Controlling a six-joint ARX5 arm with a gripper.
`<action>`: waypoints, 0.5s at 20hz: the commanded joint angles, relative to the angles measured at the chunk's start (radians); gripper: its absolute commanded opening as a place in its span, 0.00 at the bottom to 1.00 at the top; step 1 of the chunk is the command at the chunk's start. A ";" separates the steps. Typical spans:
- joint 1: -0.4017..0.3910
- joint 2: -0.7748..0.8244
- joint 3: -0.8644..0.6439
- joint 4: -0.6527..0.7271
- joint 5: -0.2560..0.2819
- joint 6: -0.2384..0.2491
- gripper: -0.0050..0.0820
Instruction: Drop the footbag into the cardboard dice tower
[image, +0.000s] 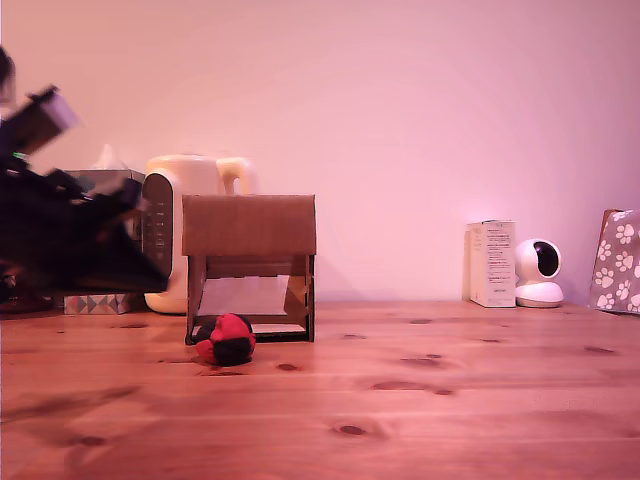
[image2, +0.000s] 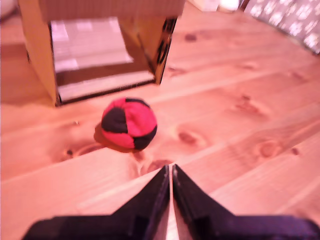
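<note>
The black gripper (image2: 170, 172) shows in the wrist view w/ its two jaws pressed together, tips meeting at a thin seam, nothing between them. It sits above bare wood, apart from the ball. In the exterior view the arm is a dark blur at the exterior view's left, jaws not readable there.

Just ahead of the tips lies the small soft footbag of red and black panels (image2: 129, 123), resting on the knotty pine-plank table (image2: 240, 125), not touched by the gripper. It's outside the tower, just in front of the lower opening, toward the exterior view's left corner.

The brown corrugated cardboard dice tower (image: 249, 267) stands upright behind it: solid upper band, open lower front, pale sloped ramp inside. Nothing visible on the ramp or in the tray at its foot.

Behind the tower, a cream kettle w/ dark panel (image: 180, 225). Beside the kettle, a patterned tissue box (image: 98, 303). Well apart, at the exterior view's right: a white carton (image: 491, 263), a small white round camera (image: 539, 273), and a grey paw-print bag (image: 617, 262) at the edge.
</note>
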 joint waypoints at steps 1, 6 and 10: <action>-0.003 0.037 0.023 0.013 0.001 0.007 0.03; -0.003 0.150 0.114 0.012 0.002 0.033 0.21; -0.003 0.192 0.172 -0.006 -0.001 0.083 0.96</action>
